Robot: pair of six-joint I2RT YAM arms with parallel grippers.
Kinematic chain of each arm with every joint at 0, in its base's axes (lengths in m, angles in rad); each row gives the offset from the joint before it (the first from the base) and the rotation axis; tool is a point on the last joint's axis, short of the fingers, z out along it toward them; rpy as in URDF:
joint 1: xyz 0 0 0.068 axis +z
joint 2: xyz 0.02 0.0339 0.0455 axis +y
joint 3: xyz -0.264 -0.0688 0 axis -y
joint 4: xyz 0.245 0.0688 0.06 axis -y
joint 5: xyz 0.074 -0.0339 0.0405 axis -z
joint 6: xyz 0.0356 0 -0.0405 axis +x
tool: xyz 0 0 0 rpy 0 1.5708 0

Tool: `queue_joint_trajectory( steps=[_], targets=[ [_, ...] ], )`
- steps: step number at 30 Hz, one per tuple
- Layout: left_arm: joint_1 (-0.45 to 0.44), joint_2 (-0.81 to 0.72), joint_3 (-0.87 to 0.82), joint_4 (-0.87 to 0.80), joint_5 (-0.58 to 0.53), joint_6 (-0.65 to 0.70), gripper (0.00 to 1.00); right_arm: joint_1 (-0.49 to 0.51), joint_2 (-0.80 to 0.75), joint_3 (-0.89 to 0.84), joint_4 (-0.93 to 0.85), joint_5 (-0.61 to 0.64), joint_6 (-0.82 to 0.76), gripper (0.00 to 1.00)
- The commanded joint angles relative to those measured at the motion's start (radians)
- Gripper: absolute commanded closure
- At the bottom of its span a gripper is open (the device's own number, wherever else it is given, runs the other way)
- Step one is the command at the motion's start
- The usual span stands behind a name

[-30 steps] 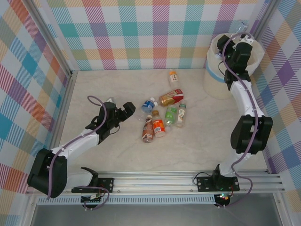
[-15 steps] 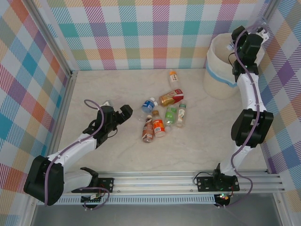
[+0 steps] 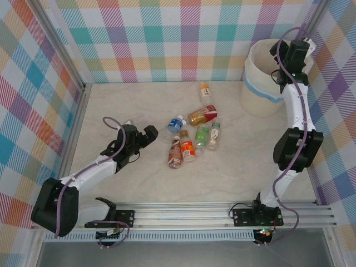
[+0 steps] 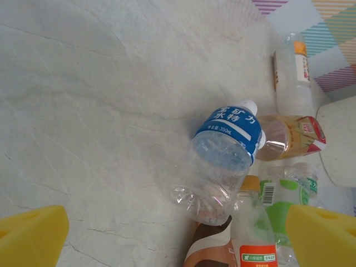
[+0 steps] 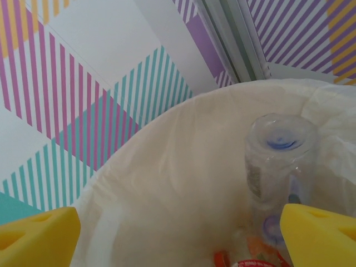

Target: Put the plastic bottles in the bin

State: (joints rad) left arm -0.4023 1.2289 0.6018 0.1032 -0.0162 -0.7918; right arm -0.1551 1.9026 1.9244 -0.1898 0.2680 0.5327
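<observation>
While base-up, bottle (image 5: 278, 153) beneath right gripper (image 5: 178, 233)

On the bench (image 3: 139, 183) I count seven plastic bottles (image 3: 187, 147): one with blue label, one orange, one brown, four others. There is one bin (image 3: 256, 97). Inside it at least one clear bottle (image 5: 278, 161); more I cannot count exactly.

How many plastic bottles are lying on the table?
7. One orange-capped bottle lies apart at the back; the gold, blue, brown, orange, green and clear ones cluster centrally. More may be hidden.
</observation>
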Motion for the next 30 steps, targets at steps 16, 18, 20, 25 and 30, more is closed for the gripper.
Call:
queue_joint_trajectory(
  steps=[16, 18, 20, 25, 30],
  targets=[
    [0.014, 0.126, 0.111, -0.007, 0.085, 0.011, 0.0, 0.003, -0.386, -0.397, 0.164, -0.296, -0.014, 0.0],
    [0.014, 0.129, 0.111, -0.007, 0.089, 0.009, 0.0, 0.003, -0.424, -0.427, 0.163, -0.336, -0.011, 0.0],
    [0.014, 0.134, 0.11, -0.004, 0.091, 0.007, 0.0, 0.003, -0.457, -0.458, 0.166, -0.378, 0.002, 0.0],
    [0.014, 0.142, 0.111, -0.005, 0.095, -0.006, 0.0, 0.003, -0.538, -0.552, 0.182, -0.484, 0.058, 0.0],
    [0.011, 0.151, 0.124, -0.018, 0.104, -0.013, 0.0, 0.016, -0.62, -0.697, 0.225, -0.545, 0.116, 0.0]
  ],
)
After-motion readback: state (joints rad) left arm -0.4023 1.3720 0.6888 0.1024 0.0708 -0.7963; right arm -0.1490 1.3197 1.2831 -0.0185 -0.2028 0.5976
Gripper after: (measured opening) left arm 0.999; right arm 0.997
